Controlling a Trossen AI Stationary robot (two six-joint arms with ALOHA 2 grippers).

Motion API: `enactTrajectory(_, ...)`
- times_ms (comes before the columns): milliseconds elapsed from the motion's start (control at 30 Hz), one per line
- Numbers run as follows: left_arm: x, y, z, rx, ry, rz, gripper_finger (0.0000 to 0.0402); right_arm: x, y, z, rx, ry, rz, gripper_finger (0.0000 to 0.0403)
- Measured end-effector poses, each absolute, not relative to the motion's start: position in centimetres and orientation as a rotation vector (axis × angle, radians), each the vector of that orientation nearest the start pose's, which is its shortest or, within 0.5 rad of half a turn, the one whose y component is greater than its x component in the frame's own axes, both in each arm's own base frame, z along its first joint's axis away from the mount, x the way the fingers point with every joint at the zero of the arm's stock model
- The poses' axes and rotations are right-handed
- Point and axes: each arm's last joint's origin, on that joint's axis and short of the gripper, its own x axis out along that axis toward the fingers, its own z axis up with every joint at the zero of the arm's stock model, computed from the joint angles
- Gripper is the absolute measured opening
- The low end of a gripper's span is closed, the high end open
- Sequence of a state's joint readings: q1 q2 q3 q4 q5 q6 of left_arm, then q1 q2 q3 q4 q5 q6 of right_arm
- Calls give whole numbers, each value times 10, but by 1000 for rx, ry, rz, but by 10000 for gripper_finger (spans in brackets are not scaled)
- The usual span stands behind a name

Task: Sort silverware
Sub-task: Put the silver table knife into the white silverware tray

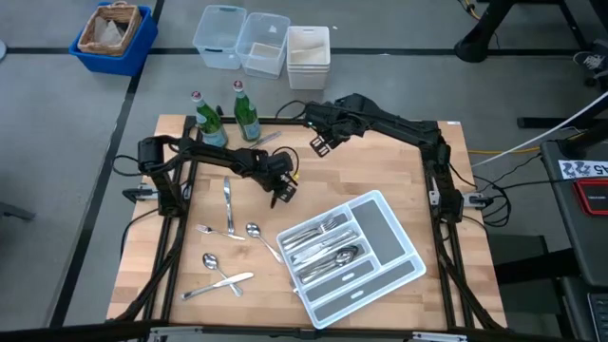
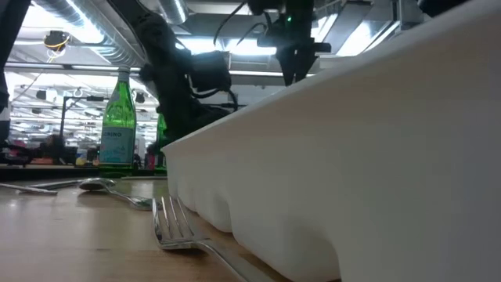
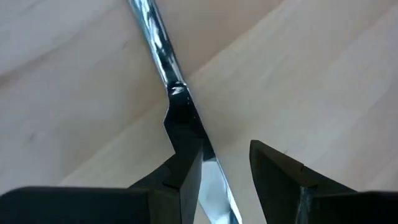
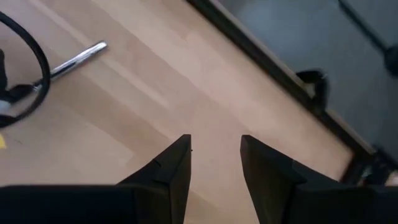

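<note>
- The left pincer (image 1: pixel 283 193) hangs over the middle of the table (image 1: pixel 399 180), just up-left of the tray (image 1: pixel 404 275). Its dark, wedge-shaped fingers (image 3: pixel 186 134) stand apart, and a slim shiny knife (image 3: pixel 163 56) runs between them, beside one finger; whether it is touched or gripped cannot be told.
- The right pincer (image 1: pixel 320 144) hovers near the table's far edge, fingers apart over bare wood, holding nothing. A silver handle (image 4: pixel 79 58) lies on the wood well ahead of it.
- The tray is white plastic, rectangular, set at a slant, with grey-floored compartments. Forks (image 1: pixel 318 231) fill one long slot, knives (image 1: pixel 334 256) the next, more pieces lie in a third; the wide end compartment and the short cross slot show only grey floor.
- Loose silverware lies left of the tray: a knife (image 1: pixel 228 204), a fork (image 1: pixel 217 231), two spoons (image 1: pixel 255 230) (image 1: pixel 210 260), and another knife (image 1: pixel 220 283).
- In the low view a fork (image 2: pixel 176 227) lies against the tray's smooth wall.
- Two green glass bottles (image 1: pixel 246 114) stand upright at the far edge.
- The table is pale, grained wood.
</note>
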State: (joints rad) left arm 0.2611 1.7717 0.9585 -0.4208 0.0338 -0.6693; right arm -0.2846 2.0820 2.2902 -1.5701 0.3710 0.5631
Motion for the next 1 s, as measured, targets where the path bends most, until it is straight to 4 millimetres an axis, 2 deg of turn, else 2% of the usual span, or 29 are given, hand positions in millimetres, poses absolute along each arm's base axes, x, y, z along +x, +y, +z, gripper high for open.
enactTrajectory(267,287,76,145,-740,1238,625,127,348,-97,392,254,1118,-836,143)
enactTrajectory(400,282,74,152,-744,1255,630,127,320,-82,409,199,1094,-820,143)
enactTrajectory(533,279,73,161,-779,1237,629,127,278,-71,409,188,1107,-862,143)
enactTrajectory(633,278,73,169,-784,1202,621,127,236,-63,397,220,1115,-936,143)
enactTrajectory(767,279,79,179,-746,1159,612,127,190,-53,364,318,1030,-984,143)
enactTrajectory(867,278,86,179,-657,1166,604,127,172,-48,335,430,875,-910,143)
enactTrajectory(1000,277,94,174,-621,1185,612,127,169,-44,297,552,663,-730,143)
